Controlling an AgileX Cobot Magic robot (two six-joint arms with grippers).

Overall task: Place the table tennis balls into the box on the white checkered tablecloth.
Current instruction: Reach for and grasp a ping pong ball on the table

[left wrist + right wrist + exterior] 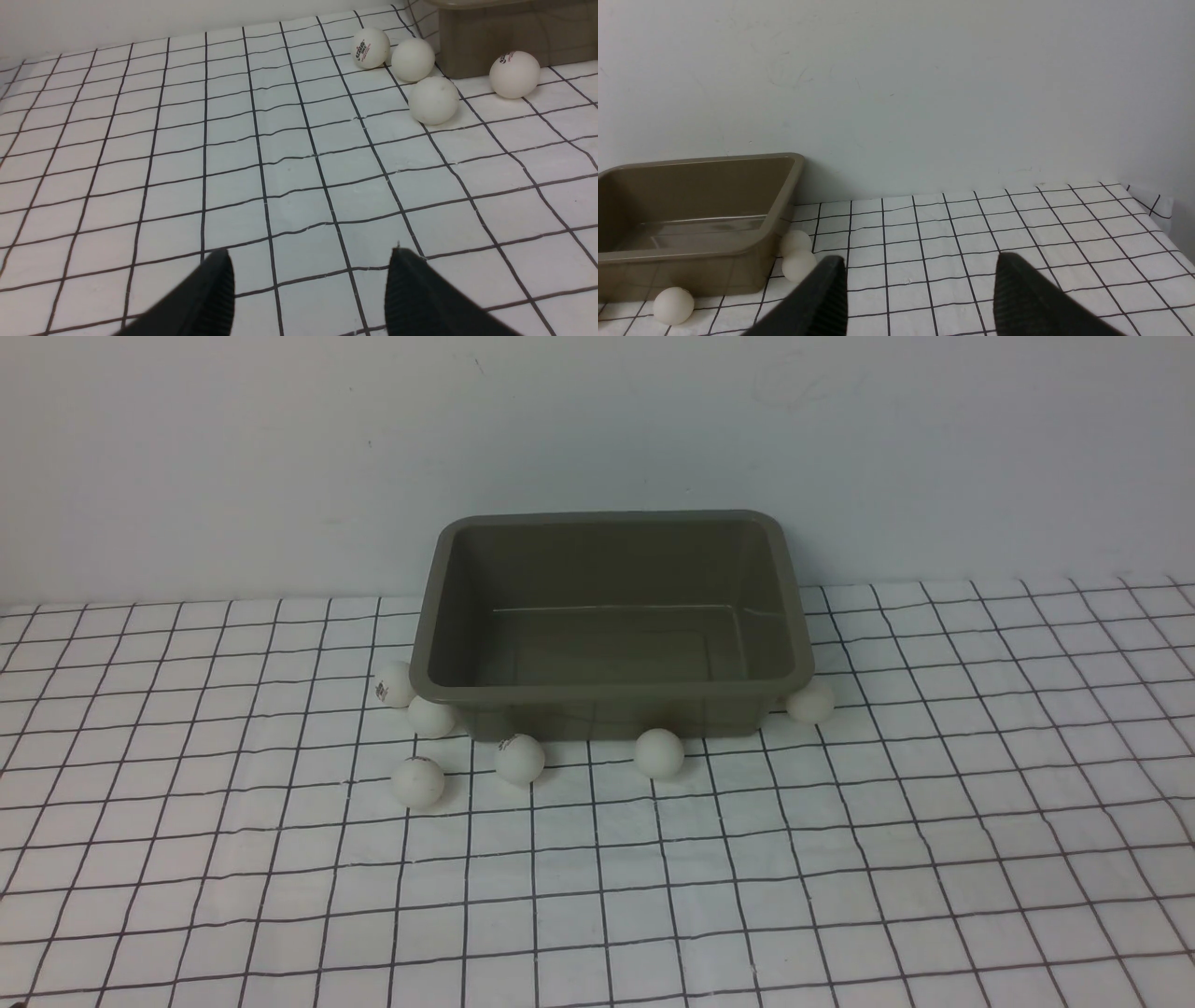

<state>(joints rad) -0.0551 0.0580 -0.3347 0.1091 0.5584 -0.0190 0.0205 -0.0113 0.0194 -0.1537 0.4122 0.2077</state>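
The olive-grey box (609,693) stands empty at the back middle of the white checkered tablecloth (840,896). Several white table tennis balls lie along its front: three by its left corner (393,683) (431,716) (417,780), two before its front wall (519,758) (658,752), two at its right corner (809,701). Neither arm shows in the front view. My left gripper (310,261) hovers open over bare cloth, well short of the nearest ball (433,100). The right gripper (920,263) is open too, to the right of the box (784,205), with the nearest balls well beyond and below its fingers.
A plain pale wall rises directly behind the box. The cloth's right edge (1157,207) drops off in the right wrist view. The cloth is slightly wrinkled in front of the box.
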